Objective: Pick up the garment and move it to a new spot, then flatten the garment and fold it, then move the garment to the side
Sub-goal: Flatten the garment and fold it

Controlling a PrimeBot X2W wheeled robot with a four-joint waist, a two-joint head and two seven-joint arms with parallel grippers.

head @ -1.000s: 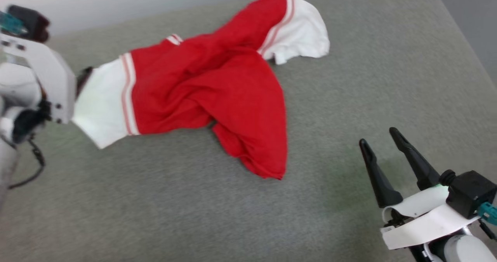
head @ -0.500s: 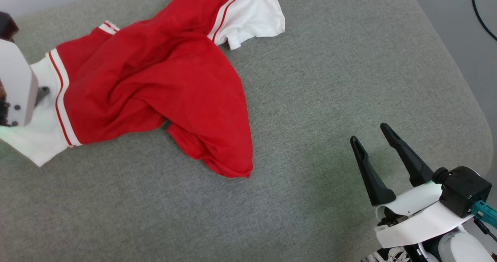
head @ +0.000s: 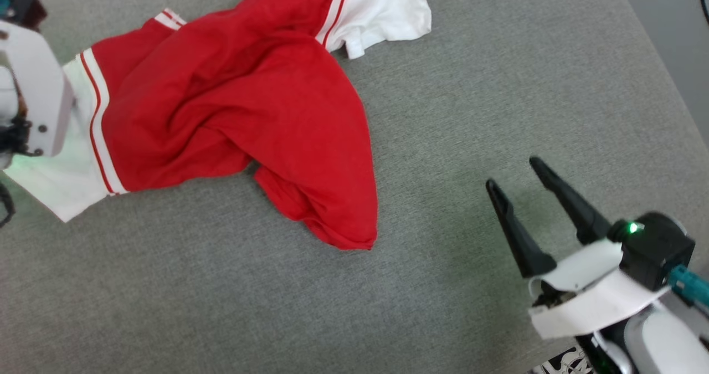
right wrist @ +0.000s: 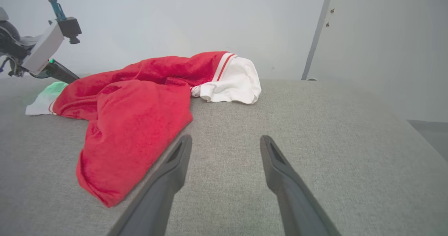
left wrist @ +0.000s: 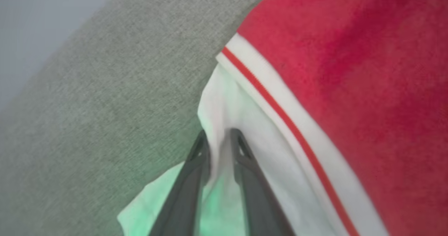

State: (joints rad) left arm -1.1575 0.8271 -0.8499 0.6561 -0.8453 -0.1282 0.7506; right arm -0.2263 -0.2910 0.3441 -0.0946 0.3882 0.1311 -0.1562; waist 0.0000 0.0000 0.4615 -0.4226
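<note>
The garment (head: 249,102) is a red shirt with white, red-striped sleeves, lying crumpled on the grey cushion; its number is hidden. Its left sleeve (head: 66,180) runs under my left arm's white wrist housing (head: 33,97). In the left wrist view my left gripper (left wrist: 219,138) has its two dark fingers pinched close on a raised fold of that white sleeve (left wrist: 224,103). From the right wrist view, the left gripper (right wrist: 61,74) meets the garment's (right wrist: 140,106) far left end. My right gripper (head: 512,173) stands open above bare cushion, right of the red hem (head: 343,235), with nothing between its fingers (right wrist: 175,169).
The grey cushion (head: 498,75) rounds off at the right, with pale floor (head: 681,41) beyond it. A black cable (head: 703,3) lies on that floor. A pale wall and a door frame (right wrist: 315,36) stand behind the cushion.
The head camera has shifted, so the whole picture slid. My left gripper's fingers have come together on the white sleeve. The right gripper stays open in about the same place.
</note>
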